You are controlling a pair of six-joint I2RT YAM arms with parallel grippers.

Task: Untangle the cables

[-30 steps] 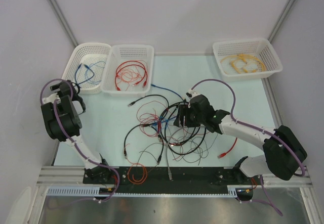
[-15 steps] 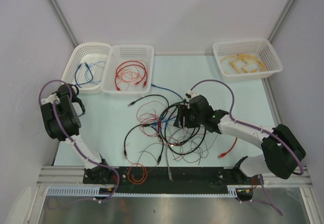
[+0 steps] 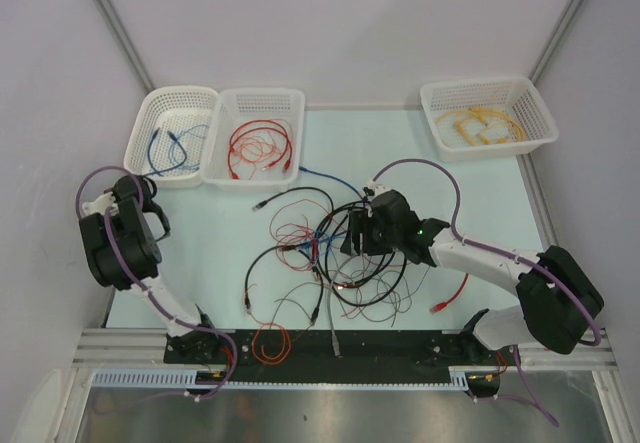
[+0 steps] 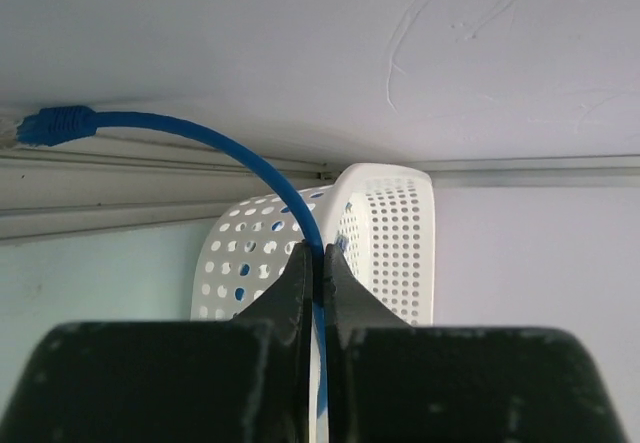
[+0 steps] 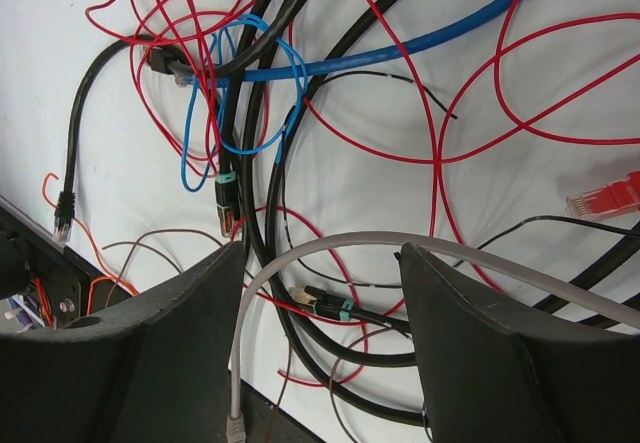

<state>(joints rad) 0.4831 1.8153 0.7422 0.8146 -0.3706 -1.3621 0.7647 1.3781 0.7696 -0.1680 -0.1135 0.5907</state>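
Observation:
The cables (image 3: 330, 253) lie in a tangle of black, red, blue and brown wires mid-table. My right gripper (image 3: 352, 235) hovers over the tangle's right side. In the right wrist view it (image 5: 322, 258) stands open, and a grey cable (image 5: 300, 258) arches loosely between its fingers (image 5: 190, 313) over black and red strands (image 5: 360, 313). My left gripper (image 3: 148, 185) is at the far left, just in front of the left basket. In the left wrist view it (image 4: 318, 253) is shut on a blue cable (image 4: 220, 143), which curves up and left to its plug (image 4: 55, 125).
Three white baskets stand along the back: the left one (image 3: 170, 95) holds blue cables, the middle one (image 3: 262, 95) red ones, the right one (image 3: 488, 85) yellow ones. A red cable (image 3: 455, 291) lies right of the tangle, an orange coil (image 3: 270, 341) at the front edge.
My left gripper has closed on the blue cable and drawn back slightly from the left basket. The right gripper has edged a little left over the tangle, still open.

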